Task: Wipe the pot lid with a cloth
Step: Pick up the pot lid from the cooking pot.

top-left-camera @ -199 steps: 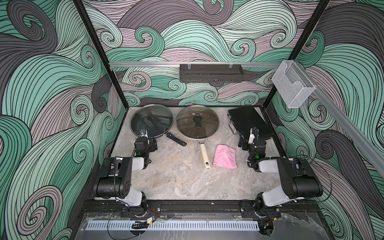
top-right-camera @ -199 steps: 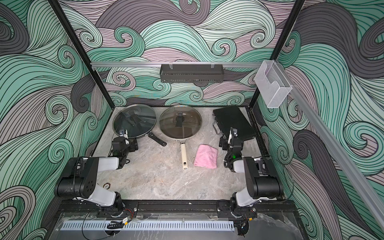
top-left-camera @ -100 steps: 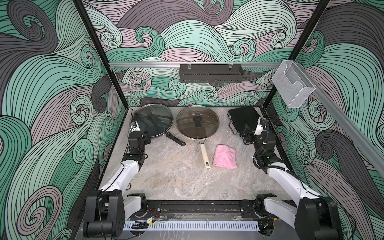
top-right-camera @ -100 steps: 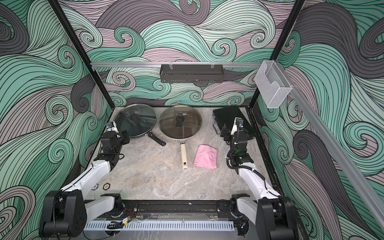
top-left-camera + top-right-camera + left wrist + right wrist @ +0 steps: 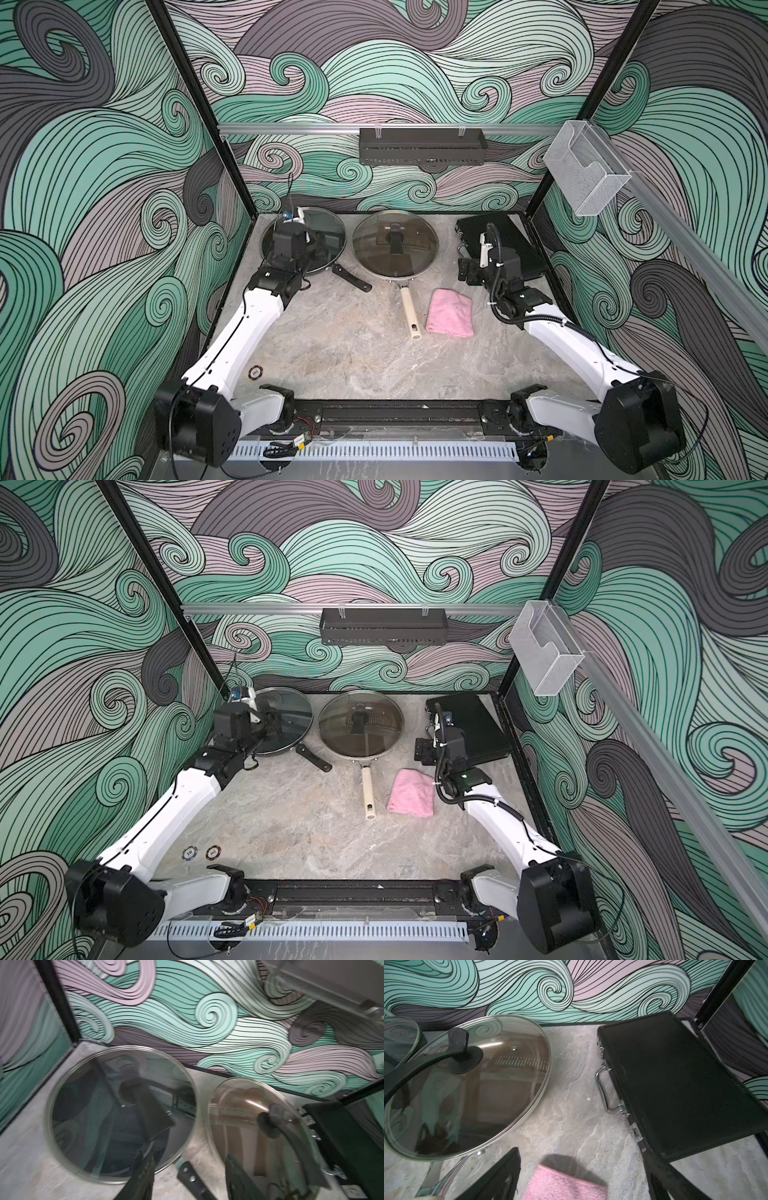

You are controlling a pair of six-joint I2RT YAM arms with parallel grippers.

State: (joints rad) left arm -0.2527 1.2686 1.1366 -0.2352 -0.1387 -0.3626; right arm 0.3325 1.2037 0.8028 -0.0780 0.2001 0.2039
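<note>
A: Nearest stuff?
B: Two poker chips (image 5: 189, 852) on the table (image 5: 353, 353), by the left arm's base.
A: Cloth?
B: Pink cloth (image 5: 451, 312) lies flat, just beside the beige pan handle (image 5: 409, 307). Nothing grips it.
A: Right gripper (image 5: 580, 1150)?
B: Jaws wide apart, empty, above the cloth's far edge. Black case (image 5: 675, 1084) is beside it.
A: Left gripper (image 5: 185, 1154)?
B: Jaws apart, empty, high above the left glass lid, not touching it. Middle glass lid (image 5: 395, 243) sits on its pan.

Marble tabletop (image 5: 353, 353): black-handled pan (image 5: 351, 277), beige-handled pan (image 5: 409, 308), pink cloth (image 5: 451, 312), black case (image 5: 521, 235)
</note>
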